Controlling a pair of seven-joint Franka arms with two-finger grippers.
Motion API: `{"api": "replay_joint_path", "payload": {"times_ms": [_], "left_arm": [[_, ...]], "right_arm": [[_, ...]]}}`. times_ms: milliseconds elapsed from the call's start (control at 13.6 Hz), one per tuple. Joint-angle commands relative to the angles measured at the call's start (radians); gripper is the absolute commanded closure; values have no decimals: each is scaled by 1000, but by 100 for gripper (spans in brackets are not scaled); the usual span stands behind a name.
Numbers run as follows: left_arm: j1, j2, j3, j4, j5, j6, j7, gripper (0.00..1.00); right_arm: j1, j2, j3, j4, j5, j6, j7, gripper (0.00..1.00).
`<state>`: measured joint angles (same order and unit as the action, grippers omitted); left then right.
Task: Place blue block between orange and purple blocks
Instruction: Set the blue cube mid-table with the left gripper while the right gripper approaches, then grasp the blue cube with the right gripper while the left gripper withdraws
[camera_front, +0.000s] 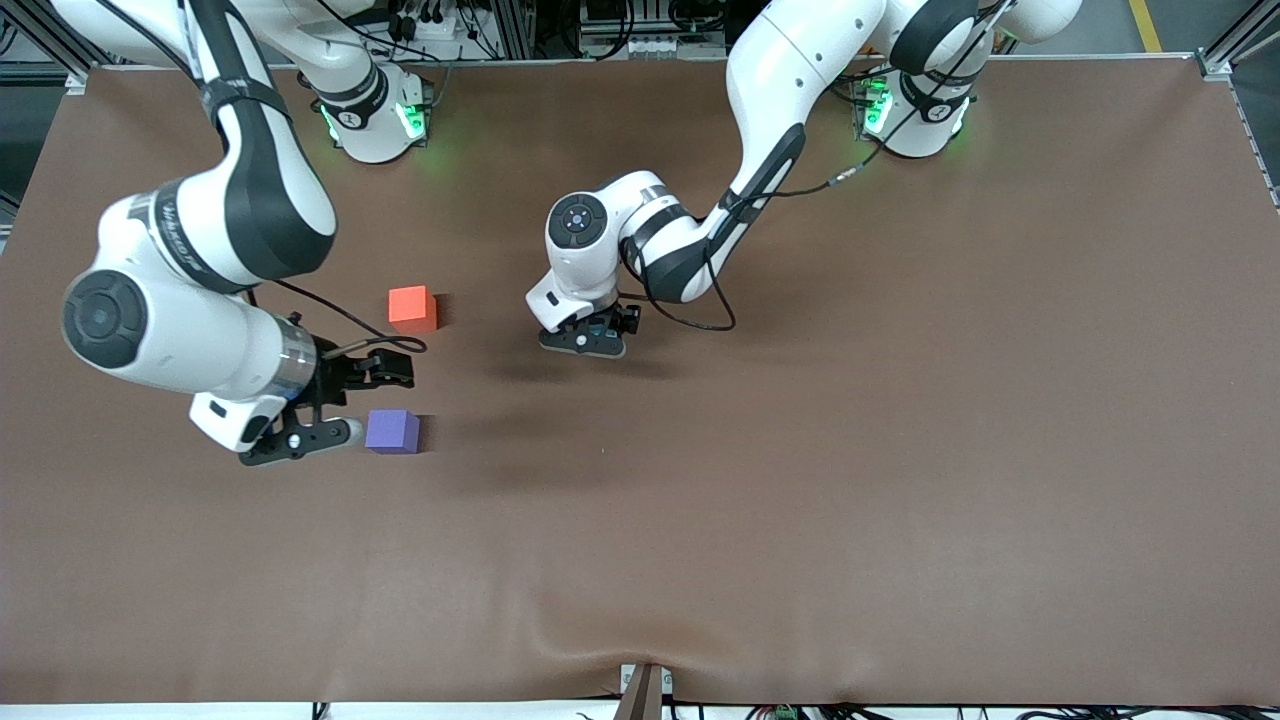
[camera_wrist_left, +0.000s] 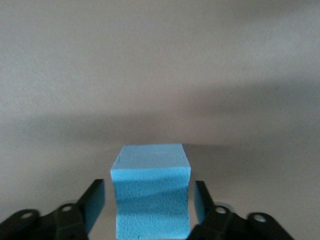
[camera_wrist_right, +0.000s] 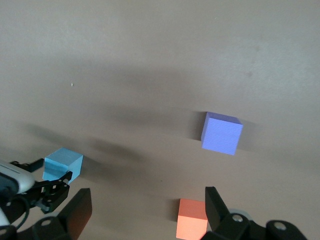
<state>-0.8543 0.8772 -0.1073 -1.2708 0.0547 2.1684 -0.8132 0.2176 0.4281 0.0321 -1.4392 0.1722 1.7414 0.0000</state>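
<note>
Left gripper (camera_wrist_left: 150, 210) open at blue block (camera_wrist_left: 151, 195); right gripper (camera_wrist_right: 147, 207) open, waiting. Best carried level, lowered squarely between orange block (camera_front: 412, 308) and purple block (camera_front: 392, 431), touching neither.

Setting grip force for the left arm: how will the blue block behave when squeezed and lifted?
The blue block looks soft, probably foam. It is likely light. Its pebbled, matte faces should resist slipping, and its flat-sided cube shape should not roll.
</note>
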Motion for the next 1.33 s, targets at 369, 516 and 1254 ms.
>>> {"api": "replay_joint_path", "payload": {"times_ms": [369, 516, 1254], "left_arm": [[246, -306, 3, -7, -4, -383, -12, 0], [351, -369, 3, -7, -4, -423, -12, 0], [675, -578, -2, -28, 5, -567, 282, 0]], "right_arm": [[129, 67, -8, -50, 12, 32, 128, 0], [211, 67, -9, -82, 4, 79, 327, 0], [440, 141, -9, -276, 4, 423, 590, 0]]}}
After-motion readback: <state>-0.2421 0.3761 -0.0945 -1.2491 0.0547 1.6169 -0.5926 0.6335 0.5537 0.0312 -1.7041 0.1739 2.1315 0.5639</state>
